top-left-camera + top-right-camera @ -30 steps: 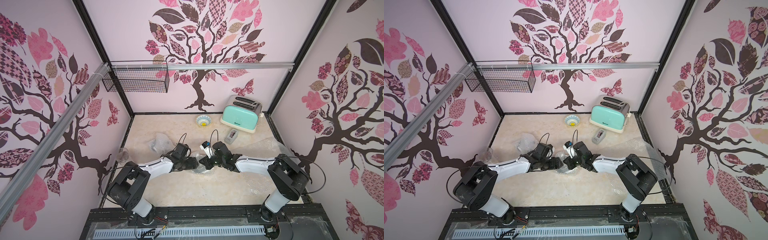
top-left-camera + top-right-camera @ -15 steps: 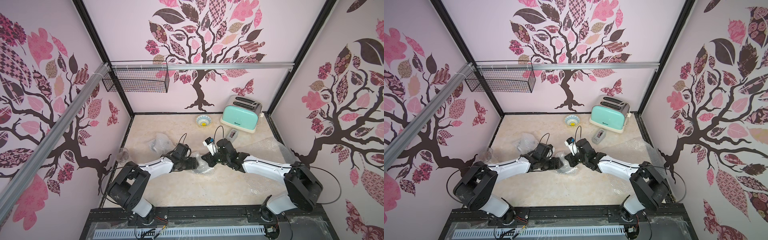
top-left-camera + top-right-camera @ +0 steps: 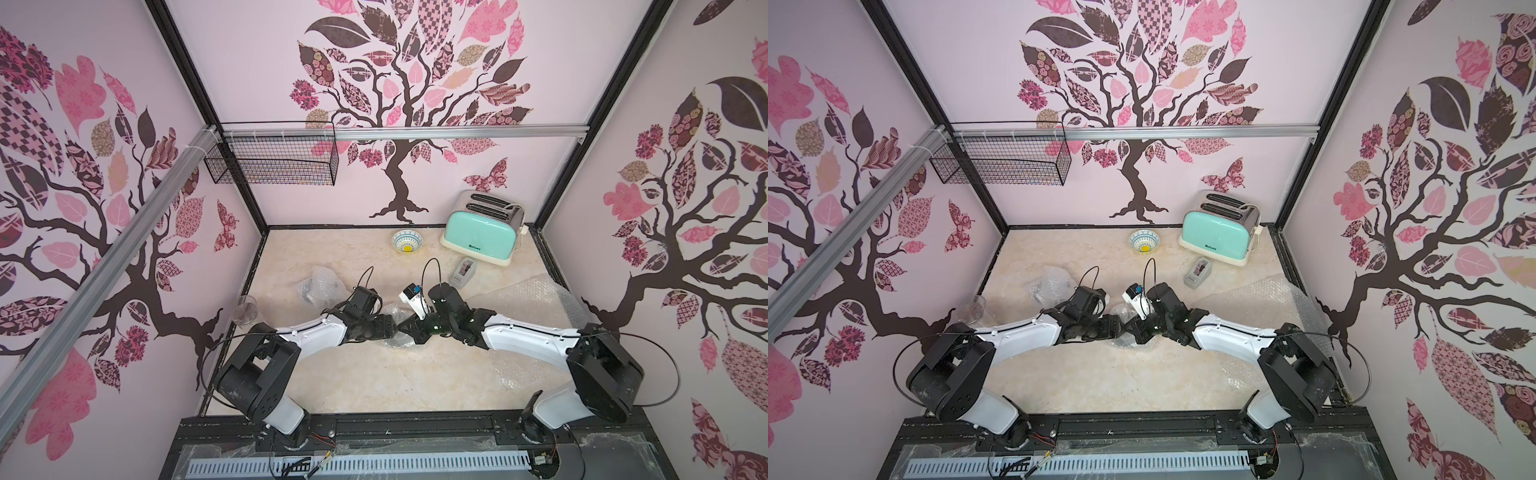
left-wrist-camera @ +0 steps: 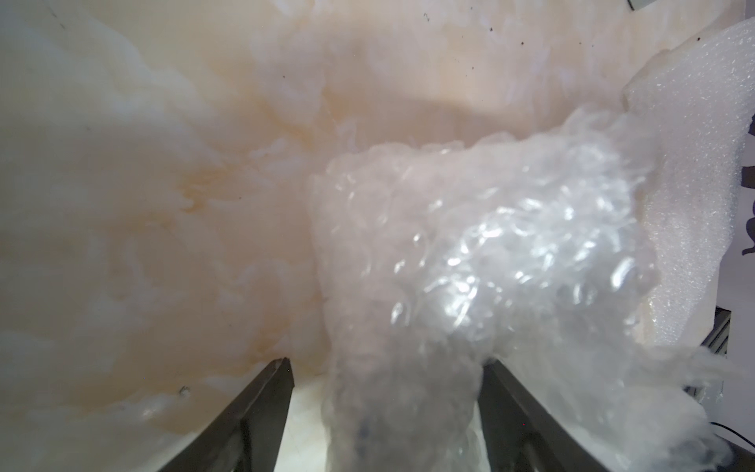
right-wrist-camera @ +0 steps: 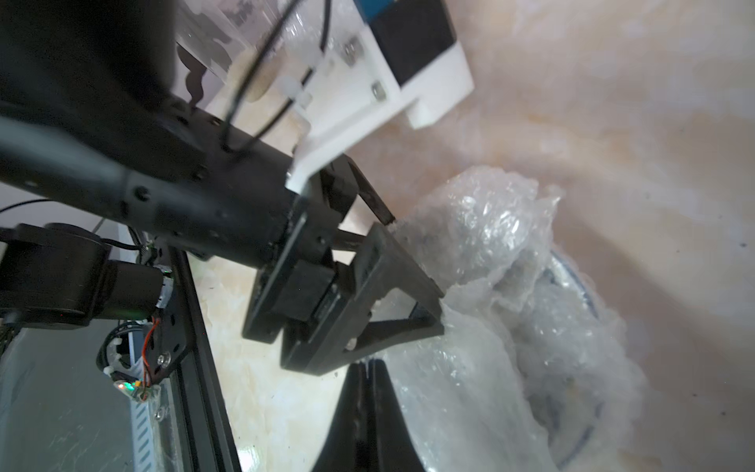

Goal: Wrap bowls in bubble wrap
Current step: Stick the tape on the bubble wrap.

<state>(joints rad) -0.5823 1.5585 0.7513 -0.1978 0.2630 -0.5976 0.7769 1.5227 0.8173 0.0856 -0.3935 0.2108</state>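
Table centre: crumpled clear bubble wrap bundle (image 4: 490, 245), blue-rimmed ceramic bowl (image 5: 588, 294) inside. Left gripper (image 4: 386, 363) spread, straddling bundle, likely to steady it. Right gripper (image 5: 367, 367) pressed together at film edge, likely tucking; pinch unclear. Unwrapped yellow-centred bowl (image 3: 406, 242) at 12 o'clock, mint toaster (image 3: 478, 237) at 1, flat bubble sheet (image 3: 528, 303) at 3. Grippers crowd each other.

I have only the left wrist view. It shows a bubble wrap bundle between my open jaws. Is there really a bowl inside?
Observer: Yes, in the right wrist view the blue rim of a bowl shows through the bubble wrap bundle.
Operator: And the other arm?
Observer: The right gripper is shut, its tip at the bundle's edge, facing your left gripper.
Operator: Is any bowl unwrapped?
Observer: One yellow-centred bowl stands bare beside the toaster.
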